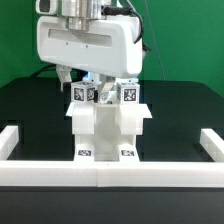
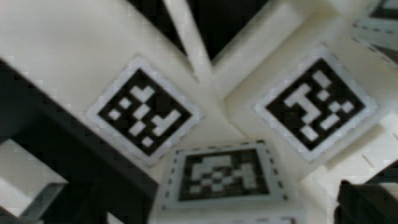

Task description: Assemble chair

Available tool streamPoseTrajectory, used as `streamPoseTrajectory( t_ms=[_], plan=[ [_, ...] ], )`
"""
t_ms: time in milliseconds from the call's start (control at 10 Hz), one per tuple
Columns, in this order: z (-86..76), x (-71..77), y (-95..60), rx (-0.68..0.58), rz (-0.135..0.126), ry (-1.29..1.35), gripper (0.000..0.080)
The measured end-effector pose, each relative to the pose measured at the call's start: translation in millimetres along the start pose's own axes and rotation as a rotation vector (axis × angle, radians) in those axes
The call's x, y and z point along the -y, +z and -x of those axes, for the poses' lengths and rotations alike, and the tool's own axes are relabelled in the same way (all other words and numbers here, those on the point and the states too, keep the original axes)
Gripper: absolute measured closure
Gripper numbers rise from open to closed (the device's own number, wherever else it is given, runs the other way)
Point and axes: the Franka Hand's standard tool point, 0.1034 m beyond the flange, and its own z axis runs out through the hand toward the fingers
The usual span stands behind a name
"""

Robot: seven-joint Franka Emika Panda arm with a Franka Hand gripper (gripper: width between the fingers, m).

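Chair place: stands on the black worktop (image 1: pixel 30 105), in the middle, front pressed against the white rail (image 1: pixel 110 167) at the near edge.
Reason for place: probably pushed against the rail so that it cannot slide while parts are joined; a judgement only.
Chair (image 1: pixel 108 122) look: white, blocky, made of chunky pieces; a wider flat part in the middle height, narrower blocks above and below.
Tags on chair: black-and-white squares, three near the top and two low at the front, close to the rail.
Upright or not: seems upright and straight, not tilted, in the exterior view.
Tool (image 1: pixel 97 78) place: directly above the chair top, very close; touching or not, cannot tell.
Tool state: jaws wide apart, clamped on nothing so far as visible.
Reason for tool pose: perhaps lined up over the top pieces, either to take hold or just after letting go; not possible to decide from this moment.
Wrist view: very near and a little blurred; three tags on white faces, a dark gap between two slanted pieces.
Progress: chair looks nearly complete, but the back side is hidden.
Other: low white rails also at both sides of the worktop; green wall behind.
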Motion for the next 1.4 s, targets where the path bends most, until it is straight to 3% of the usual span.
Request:
streamPoseTrajectory(
  t_ms=[100,200,300,400,800,1400],
  plan=[
    [-0.2,-0.4,0.0,0.000,0.001,-0.058,0.0160],
    [-0.7,-1.0,0.0,-0.001,0.001,-0.131,0.0355],
    [-1.1,-1.7,0.1,-0.001,0.001,-0.181,0.0355],
    [-1.0,-1.5,0.1,-0.001,0.000,-0.152,0.0534],
    [-1.1,-1.7,0.1,-0.001,0.000,-0.129,0.0531],
    [-1.9,-3.7,0.6,0.001,-0.001,0.269,0.0529]
  ],
)
